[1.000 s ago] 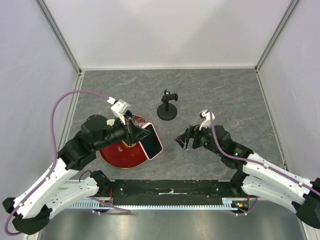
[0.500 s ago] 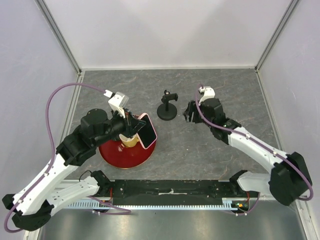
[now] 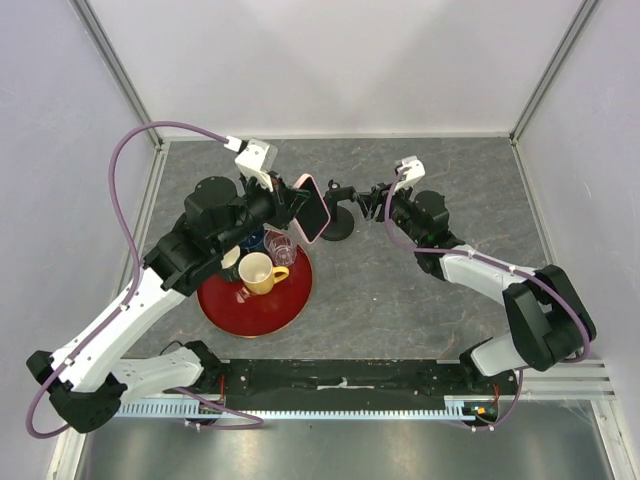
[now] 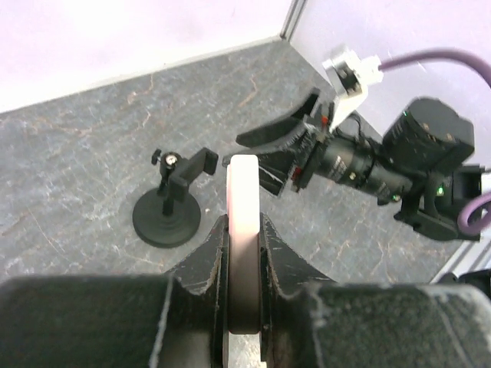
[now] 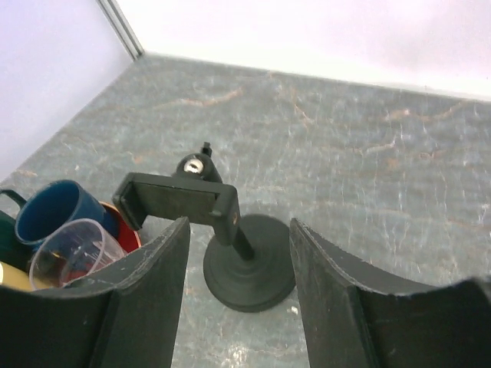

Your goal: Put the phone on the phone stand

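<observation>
Now my left gripper point(image 4: 244, 234) is clamped on the phone point(image 4: 243, 184) mid-frame; my right gripper point(image 5: 238, 230), half-open and empty, flanks the phone stand point(image 5: 253, 276).

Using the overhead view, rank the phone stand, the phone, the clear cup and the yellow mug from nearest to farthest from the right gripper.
From the right gripper:
1. phone stand, right at its fingertips, mid-table.
2. phone, held up just left of the stand.
3. clear cup, farther left and toward the arm bases.
4. yellow mug, farthest, on the red tray.
</observation>
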